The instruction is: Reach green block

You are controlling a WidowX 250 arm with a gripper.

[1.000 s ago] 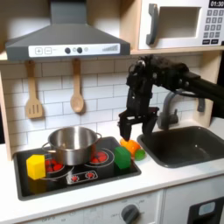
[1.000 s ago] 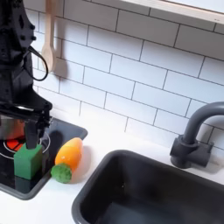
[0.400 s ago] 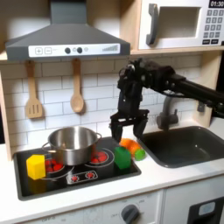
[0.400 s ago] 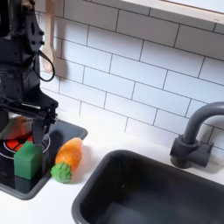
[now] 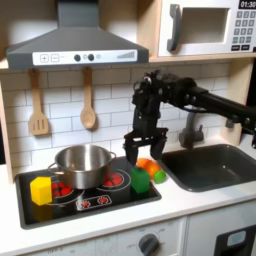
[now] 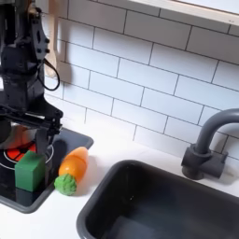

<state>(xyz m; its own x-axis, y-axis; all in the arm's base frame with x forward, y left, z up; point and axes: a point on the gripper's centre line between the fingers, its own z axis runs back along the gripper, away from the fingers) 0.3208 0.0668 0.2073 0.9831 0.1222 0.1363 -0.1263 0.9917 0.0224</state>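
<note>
My black gripper [image 5: 137, 152], claws spread, hangs just above the small dark-green plastic block [image 6: 29, 172]; only final descent remains.

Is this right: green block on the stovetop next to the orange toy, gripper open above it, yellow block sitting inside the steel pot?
Not quite. The yellow block sits on the stovetop beside the steel pot, not inside it; the first exterior view shows this. The rest holds: green block next to the orange toy, gripper open above it.
</note>
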